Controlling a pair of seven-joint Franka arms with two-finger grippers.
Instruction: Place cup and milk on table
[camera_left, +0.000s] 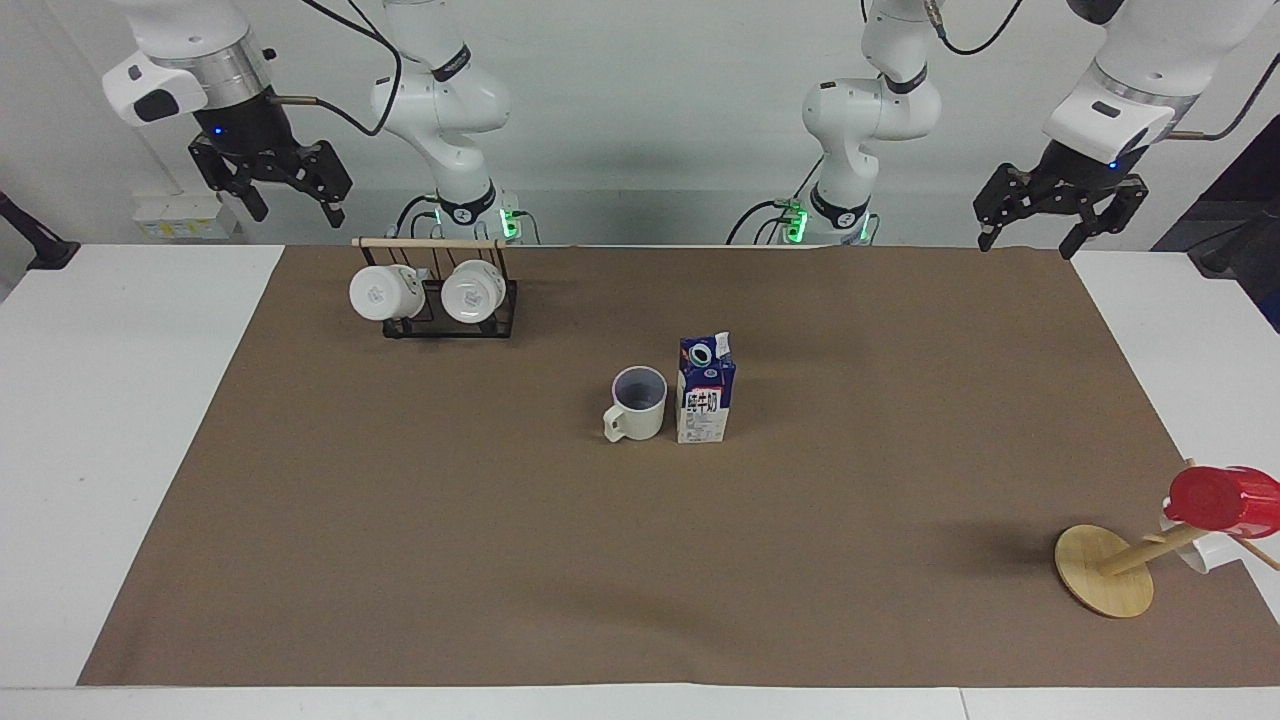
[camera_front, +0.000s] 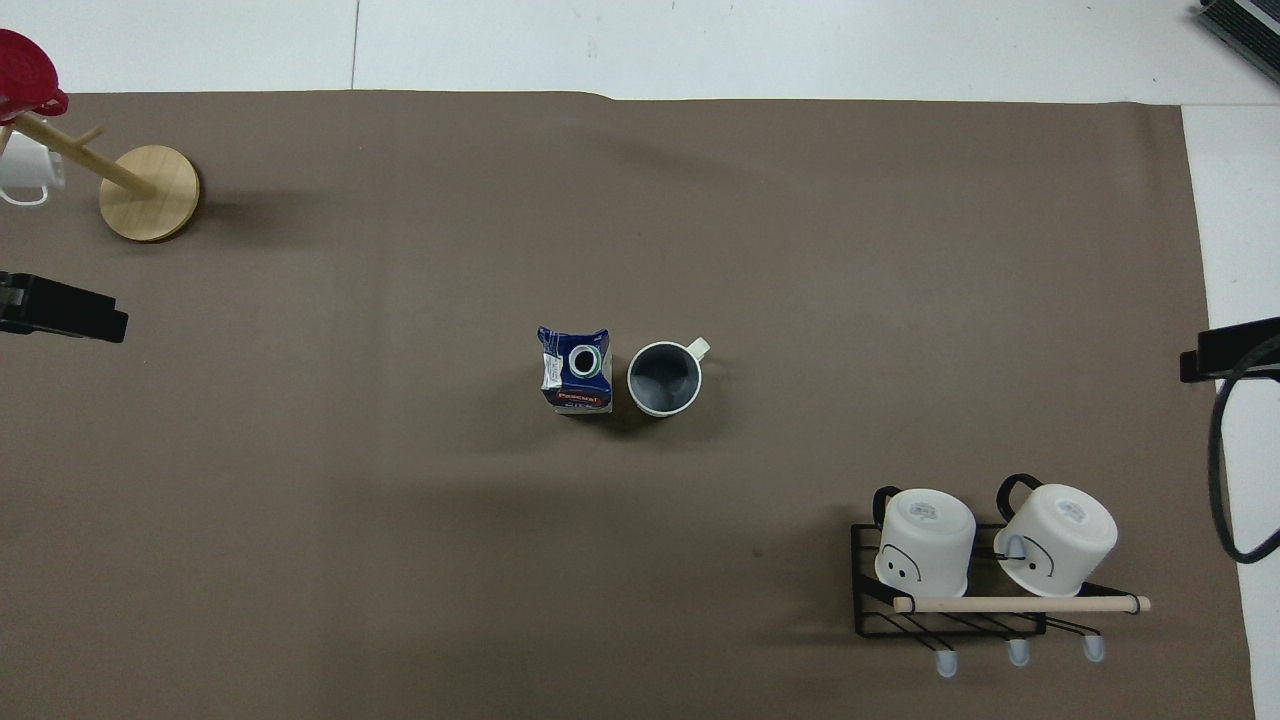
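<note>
The cream cup (camera_left: 637, 403) (camera_front: 664, 379) stands upright on the brown sheet (camera_left: 400, 520) covering the white table (camera_left: 100, 400), about mid-table, its handle pointing away from the robots. Right beside it, toward the left arm's end, stands the blue-and-white milk carton (camera_left: 705, 392) (camera_front: 578, 371); whether the two touch I cannot tell. My left gripper (camera_left: 1028, 245) hangs open and empty in the air over the sheet's side at the left arm's end. My right gripper (camera_left: 297, 215) hangs open and empty above the table's edge by the mug rack.
A black wire rack (camera_left: 500, 310) with a wooden rod holds two white mugs (camera_left: 375, 292) near the right arm. A tilted wooden mug stand (camera_left: 1100, 570) carries a red cup (camera_left: 1215, 497) and a white mug at the left arm's end, far from the robots.
</note>
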